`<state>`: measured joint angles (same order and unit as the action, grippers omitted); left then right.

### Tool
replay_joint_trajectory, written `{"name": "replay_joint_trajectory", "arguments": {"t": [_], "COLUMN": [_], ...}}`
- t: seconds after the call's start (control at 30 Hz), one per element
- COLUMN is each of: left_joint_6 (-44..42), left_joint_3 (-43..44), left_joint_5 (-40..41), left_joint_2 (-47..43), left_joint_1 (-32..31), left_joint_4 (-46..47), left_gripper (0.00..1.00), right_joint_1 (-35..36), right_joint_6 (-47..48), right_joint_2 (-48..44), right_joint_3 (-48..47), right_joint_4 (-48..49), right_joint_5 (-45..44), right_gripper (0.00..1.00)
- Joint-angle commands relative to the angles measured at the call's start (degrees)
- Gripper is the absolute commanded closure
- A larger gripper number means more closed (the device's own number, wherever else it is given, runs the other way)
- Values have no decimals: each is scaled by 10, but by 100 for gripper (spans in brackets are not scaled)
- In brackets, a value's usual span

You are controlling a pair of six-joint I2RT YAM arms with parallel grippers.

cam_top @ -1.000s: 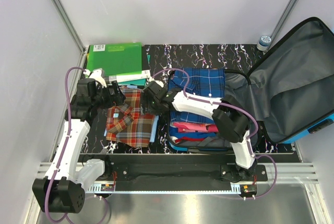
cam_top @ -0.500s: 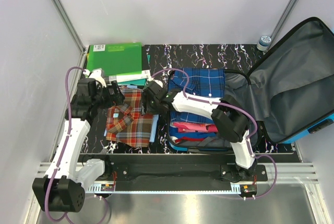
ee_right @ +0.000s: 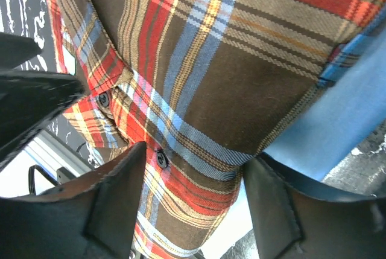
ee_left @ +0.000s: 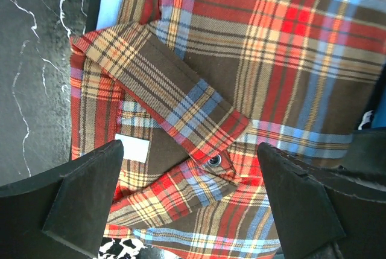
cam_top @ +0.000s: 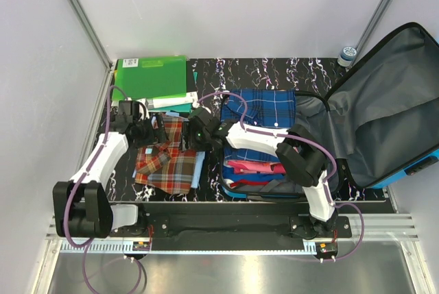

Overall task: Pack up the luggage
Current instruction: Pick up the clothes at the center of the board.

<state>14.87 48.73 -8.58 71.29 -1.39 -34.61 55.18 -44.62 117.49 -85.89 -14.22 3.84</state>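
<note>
Swinging round, the L arm has pulled its elbow away from the near edge since a sec ago. The left gripper (cam_top: 147, 129) now hangs over the far-left corner of the plaid shirt (cam_top: 168, 164), jaws spread as wide as they go, nothing in them. Wrist view confirms it: both fingers (ee_left: 90, 192) straddle the collar and touch no cloth.

The right gripper (cam_top: 199, 133) has barely moved, at the shirt's far-right edge, but its jaws have come in a good bit. There's plaid bunched between its fingers (ee_right: 114, 198), though I can't tell if they actually bite. The shirt has slid a touch to the near left on the table (cam_top: 274, 71), with a light-blue cloth (ee_right: 338, 120) peeking from under it.

My read: a two-arm lift is being set up, R side first, L not yet closed.

The luggage (cam_top: 384, 123) lies open on the right, lid thrown back, with a blue check garment (cam_top: 264, 105) and pink folded clothes (cam_top: 254, 166) already in the base. The shirt is still outside, just left of it.

Writing: the white tag (ee_left: 132, 149) at the collar looks blank. The label on the green folders (cam_top: 151, 78) at far left is too small to read. No brands legible.
</note>
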Motion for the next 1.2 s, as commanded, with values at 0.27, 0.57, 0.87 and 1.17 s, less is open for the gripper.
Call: {"name": "replay_joint_trajectory", "arguments": {"t": [0.27,0.57,0.87,1.17], "left_joint_6": [-2,0,1,16], "left_joint_3": [15,12,12,33], "left_joint_5": [-50,-93,-106,-106], "left_joint_2": [108,123,119,59], "left_joint_1": [3,3,3,8], "left_joint_4": [5,10,9,9], "left_gripper": [1,1,1,1], "right_joint_1": [12,24,28,28], "right_joint_6": [-13,-6,-3,15], "right_joint_2": [21,48,66,38], "right_joint_3": [19,-3,-30,-49], "right_joint_4": [99,113,114,77], "right_joint_5": [57,66,57,65], "right_gripper": [27,26,62,100]}}
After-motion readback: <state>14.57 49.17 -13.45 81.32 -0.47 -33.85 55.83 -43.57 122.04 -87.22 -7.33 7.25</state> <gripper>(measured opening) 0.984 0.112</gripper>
